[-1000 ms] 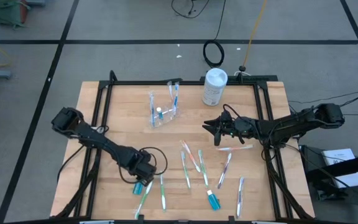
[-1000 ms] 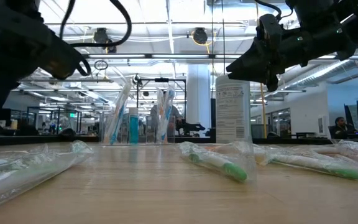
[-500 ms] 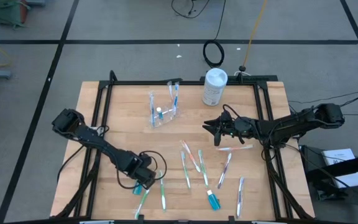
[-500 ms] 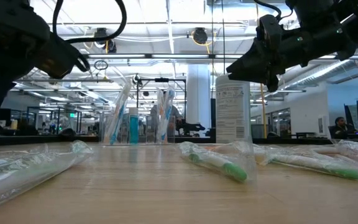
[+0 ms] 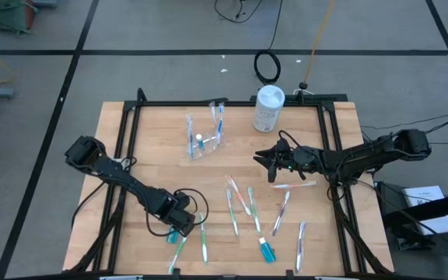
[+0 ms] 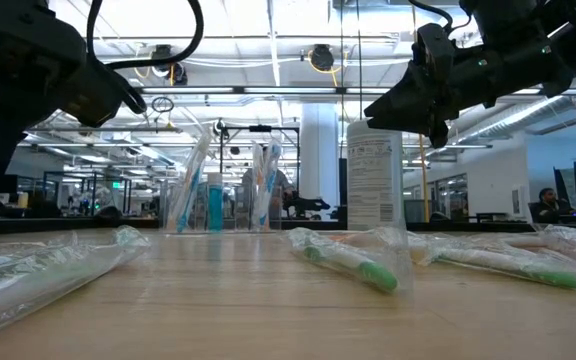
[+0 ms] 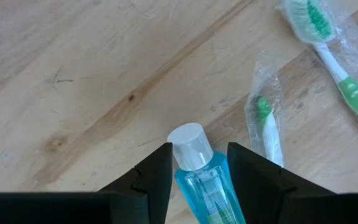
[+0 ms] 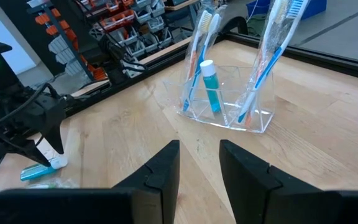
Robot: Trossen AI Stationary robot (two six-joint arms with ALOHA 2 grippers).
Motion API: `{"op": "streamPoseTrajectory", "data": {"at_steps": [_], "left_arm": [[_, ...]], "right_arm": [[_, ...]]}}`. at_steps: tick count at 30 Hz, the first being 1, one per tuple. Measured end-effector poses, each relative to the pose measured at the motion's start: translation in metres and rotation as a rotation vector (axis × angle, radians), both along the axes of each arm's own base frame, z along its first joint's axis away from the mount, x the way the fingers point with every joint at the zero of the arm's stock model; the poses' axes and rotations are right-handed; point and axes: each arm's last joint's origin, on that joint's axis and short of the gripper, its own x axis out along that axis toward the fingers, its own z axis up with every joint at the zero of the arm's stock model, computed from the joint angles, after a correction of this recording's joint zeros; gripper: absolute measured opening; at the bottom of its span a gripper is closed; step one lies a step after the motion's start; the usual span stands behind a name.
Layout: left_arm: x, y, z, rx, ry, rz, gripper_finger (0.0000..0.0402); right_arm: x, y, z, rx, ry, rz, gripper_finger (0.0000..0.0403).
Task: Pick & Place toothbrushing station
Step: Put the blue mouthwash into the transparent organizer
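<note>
Pale wood makes up the table [image 5: 146, 155], framed by black rails. At its left front the left gripper [image 5: 179, 227] is low over the boards, its fingers [image 7: 156, 176] standing either side of a small blue tube [image 7: 201, 177] with a white cap. In the left wrist view the fingers sit close against the tube's shoulders, but whether they are pressing on it cannot be told. Just beside that tube lie two wrapped green-and-white toothbrushes [image 5: 180, 250], one of them [image 5: 204, 241] a little farther right.

Toward the back, left of centre, stands the clear plastic holder [image 5: 205, 140]. It holds one blue tube [image 8: 211, 87] upright and four toothbrushes, two at each end, as the right wrist view shows.

Across the middle front lie more loose brushes: three close together [image 5: 239, 198], counted from the high view, then a second loose blue tube [image 5: 267, 251] near the front edge. To the right of these are three further brushes, one lying crosswise [image 5: 292, 185], one slanted [image 5: 281, 211] and one near the front [image 5: 300, 236].

A white canister [image 5: 268, 108] stands at the back, right of the holder.

The right gripper [image 5: 269, 163] hovers above the table right of centre, facing the holder, its fingers [image 8: 160, 171] parted with nothing between them.
</note>
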Motion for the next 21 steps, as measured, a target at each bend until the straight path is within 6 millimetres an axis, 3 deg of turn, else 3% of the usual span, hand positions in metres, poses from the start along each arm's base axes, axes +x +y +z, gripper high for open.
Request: {"op": "streamPoseTrajectory", "data": {"at_steps": [9,21], "left_arm": [[0.004,-0.004,-0.022,-0.010,0.086,-0.014,0.0156],[0.005,-0.003,-0.023,0.021,0.069,-0.018,0.0156]], "right_arm": [[0.000,0.000,0.000,0.000,0.000,0.000,0.0105],[0.000,0.000,0.000,-0.002,0.001,0.000,0.0105]]}}
